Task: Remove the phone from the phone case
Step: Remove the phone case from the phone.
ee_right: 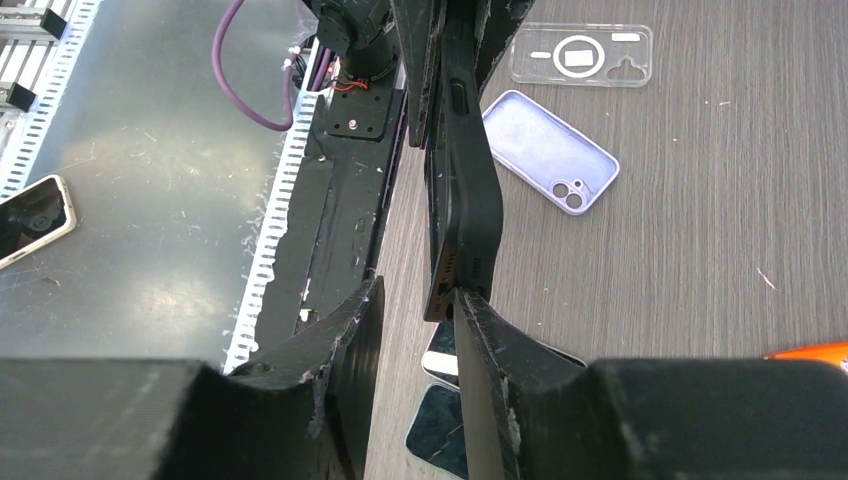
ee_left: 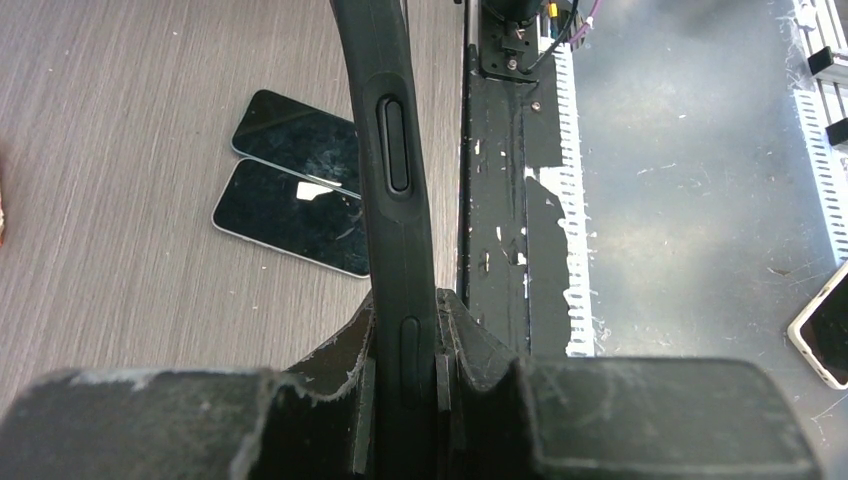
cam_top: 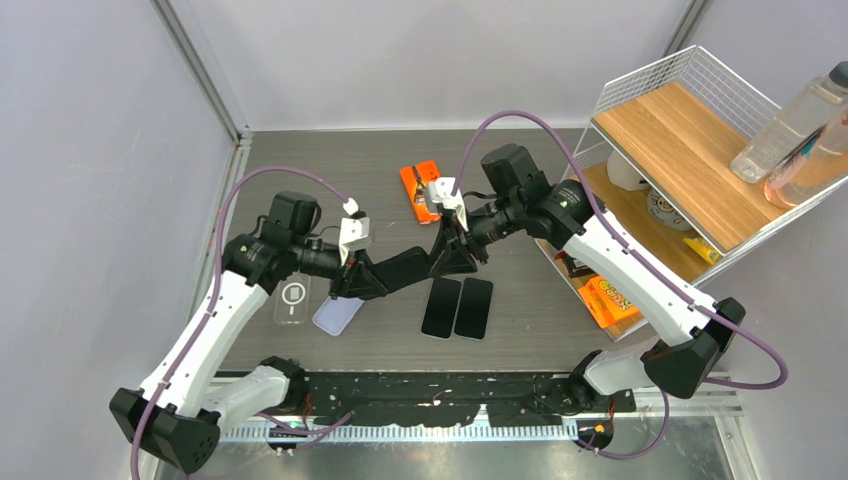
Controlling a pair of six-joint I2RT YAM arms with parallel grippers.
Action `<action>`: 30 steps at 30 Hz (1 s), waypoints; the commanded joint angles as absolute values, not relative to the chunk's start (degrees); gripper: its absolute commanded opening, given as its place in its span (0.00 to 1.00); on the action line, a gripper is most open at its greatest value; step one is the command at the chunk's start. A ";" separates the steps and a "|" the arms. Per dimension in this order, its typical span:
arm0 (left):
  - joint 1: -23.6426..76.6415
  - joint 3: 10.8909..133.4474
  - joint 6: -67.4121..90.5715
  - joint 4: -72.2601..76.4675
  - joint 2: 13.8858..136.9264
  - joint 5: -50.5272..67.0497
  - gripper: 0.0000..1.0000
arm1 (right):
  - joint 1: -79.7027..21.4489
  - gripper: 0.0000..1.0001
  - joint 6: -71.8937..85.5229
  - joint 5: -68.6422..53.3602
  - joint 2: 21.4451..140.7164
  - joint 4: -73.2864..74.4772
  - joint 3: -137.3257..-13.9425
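My left gripper (cam_top: 372, 277) (ee_left: 405, 310) is shut on the edge of a black phone case (ee_left: 395, 150) with the phone in it, held edge-on above the table. The case spans between both grippers (cam_top: 412, 265). In the right wrist view the case (ee_right: 475, 200) bows to the right, and the phone's bottom end (ee_right: 441, 292) stands slightly out of it. My right gripper (cam_top: 455, 252) (ee_right: 420, 290) is open. Its right fingertip (ee_right: 470, 310) touches that end where phone and case part. Its left finger is apart from it.
Two bare phones (cam_top: 458, 307) lie face up side by side under the grippers. A lilac case (cam_top: 338, 314) and a clear case (cam_top: 293, 298) lie at the left, an orange case (cam_top: 420, 190) further back. A wire shelf rack (cam_top: 690, 130) with bottles stands at the right.
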State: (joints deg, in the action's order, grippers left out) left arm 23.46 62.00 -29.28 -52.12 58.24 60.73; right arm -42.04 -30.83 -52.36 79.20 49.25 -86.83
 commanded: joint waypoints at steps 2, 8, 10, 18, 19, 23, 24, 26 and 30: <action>25.57 64.64 -34.47 -45.01 57.35 81.03 0.00 | -43.51 0.39 -31.95 -47.45 82.49 37.59 -86.20; 25.58 64.64 -37.15 -47.52 57.54 82.53 0.00 | -43.50 0.39 -32.26 -46.43 82.57 36.50 -86.07; 25.57 64.74 -37.19 -47.40 57.57 81.80 0.00 | -43.47 0.39 -32.38 -46.70 82.61 36.48 -86.01; 25.49 65.77 -28.79 -38.29 57.63 71.08 0.00 | -44.31 0.32 -33.21 -53.26 82.42 36.78 -82.90; 25.44 65.90 -27.00 -36.72 57.64 69.63 0.00 | -44.87 0.31 -33.81 -54.29 82.48 36.93 -82.63; 25.21 65.83 -16.43 -28.49 57.95 62.26 0.00 | -47.05 0.17 -36.52 -55.19 82.62 38.65 -81.09; 25.01 65.70 -14.36 -27.17 58.08 61.44 0.00 | -47.34 0.14 -37.43 -54.16 82.75 38.88 -81.07; 24.81 65.65 -12.38 -26.10 58.03 61.20 0.01 | -47.62 0.07 -38.28 -50.95 82.68 39.14 -81.25; 24.87 65.80 -8.96 -27.10 58.00 63.42 0.38 | -47.53 0.06 -39.96 -43.70 81.74 38.52 -81.12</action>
State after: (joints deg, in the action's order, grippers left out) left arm 24.36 62.00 -20.86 -44.66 58.81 54.70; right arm -43.48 -32.23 -49.08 80.73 39.99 -82.56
